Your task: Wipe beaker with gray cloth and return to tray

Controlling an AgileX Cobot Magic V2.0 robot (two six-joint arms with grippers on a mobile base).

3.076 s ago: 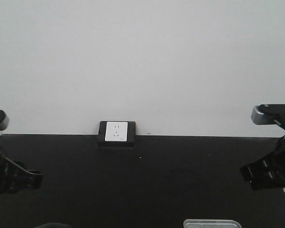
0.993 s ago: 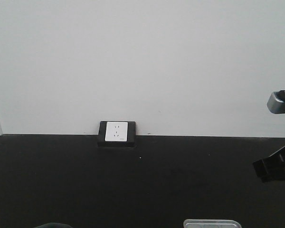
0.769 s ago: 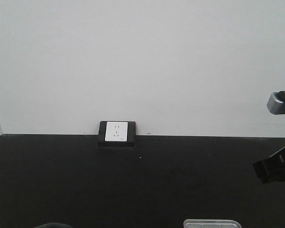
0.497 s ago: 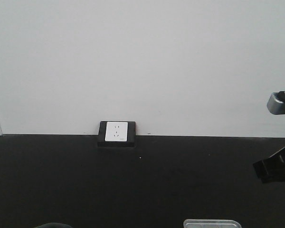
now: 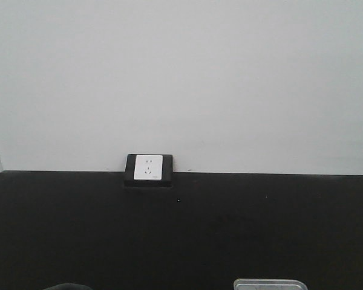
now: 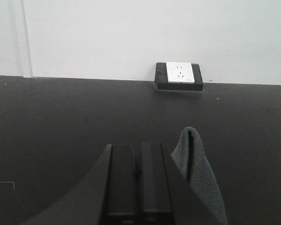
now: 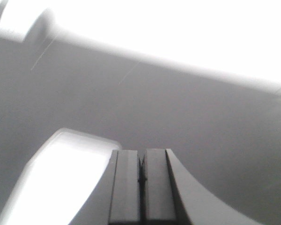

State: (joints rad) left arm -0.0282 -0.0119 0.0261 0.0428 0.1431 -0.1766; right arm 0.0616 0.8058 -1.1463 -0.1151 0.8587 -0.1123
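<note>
In the left wrist view my left gripper [image 6: 137, 153] is shut, its two fingers pressed together with nothing between them. A fold of the gray cloth [image 6: 196, 171] stands up just right of the right finger, over the black table. My right gripper [image 7: 141, 158] is shut and empty in the washed-out, blurred right wrist view, with the bright tray [image 7: 51, 183] low on its left. In the front view only the tray's far rim [image 5: 270, 283] shows at the bottom edge, and neither arm appears there. I cannot make out the beaker in any view.
A black-framed white wall socket [image 5: 148, 170] sits where the black table meets the white wall, also in the left wrist view as the socket [image 6: 179, 75]. A dark rounded shape [image 5: 66, 286] pokes in at the front view's bottom left.
The right arm, at the front view's right edge half a second ago, has left that view. The left arm, seen three seconds ago, was gone from it a second ago.
</note>
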